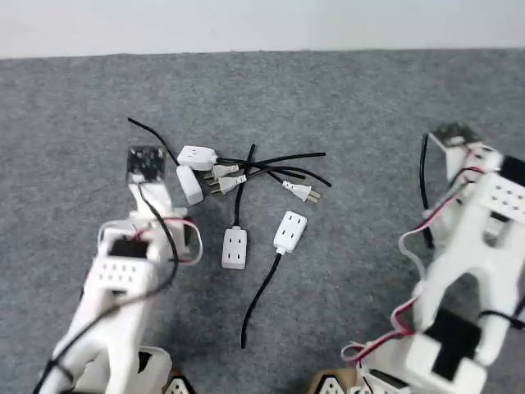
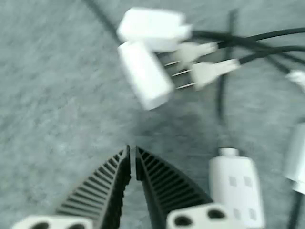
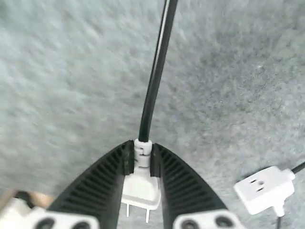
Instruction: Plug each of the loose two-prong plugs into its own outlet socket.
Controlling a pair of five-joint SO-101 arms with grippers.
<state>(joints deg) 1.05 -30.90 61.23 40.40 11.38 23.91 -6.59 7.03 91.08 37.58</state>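
Right jaws pinch a two-prong plug [image 3: 139,188] at its cord end, prongs back toward the wrist, so it looks like a carry grip, not insertion; left jaws pressed together, empty, just short of the outlet sockets [image 2: 143,74] and loose plugs [image 2: 207,72] on the gray carpet [image 1: 369,98].

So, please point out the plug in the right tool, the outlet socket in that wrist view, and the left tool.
two-prong plug [image 3: 140,188]: right wrist view, white body between the fingers.
outlet socket [image 3: 262,187]: right wrist view, its slotted face.
left tool [image 2: 132,151]: left wrist view, midway between its fingertips.
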